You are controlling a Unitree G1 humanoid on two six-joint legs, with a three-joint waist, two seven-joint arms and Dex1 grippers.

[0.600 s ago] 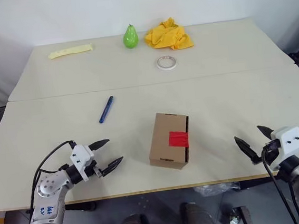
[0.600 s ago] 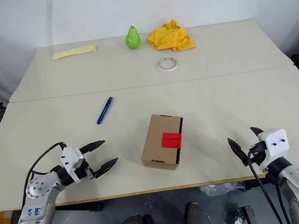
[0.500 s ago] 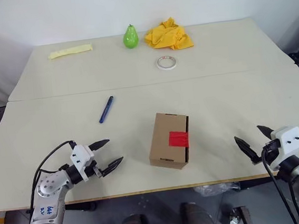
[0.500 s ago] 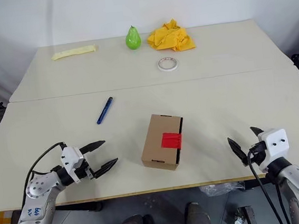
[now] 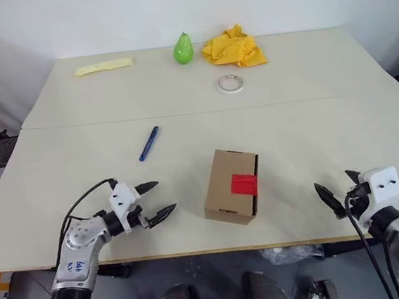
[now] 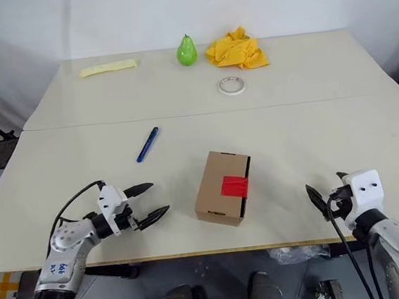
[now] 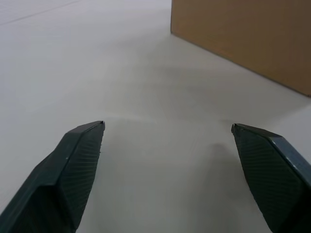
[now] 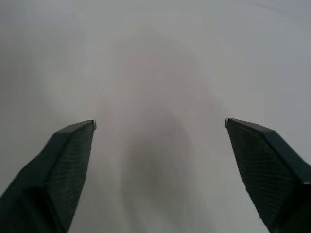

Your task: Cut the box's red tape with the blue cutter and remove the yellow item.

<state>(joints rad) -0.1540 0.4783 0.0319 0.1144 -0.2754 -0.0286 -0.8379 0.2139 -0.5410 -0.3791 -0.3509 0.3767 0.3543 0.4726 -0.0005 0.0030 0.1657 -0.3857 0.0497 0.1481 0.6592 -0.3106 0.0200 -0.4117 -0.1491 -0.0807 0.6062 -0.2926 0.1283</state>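
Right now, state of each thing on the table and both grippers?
Small brown cardboard box: shut, flaps down.
Short red tape patch: uncut, across the flap edge.
Slim blue cutter: lying flat, untouched.
Whitish tape ring: lying flat.
Yellow-orange cloth: crumpled.
Green pear: upright.
Left gripper: open, empty.
Right gripper: open, empty.
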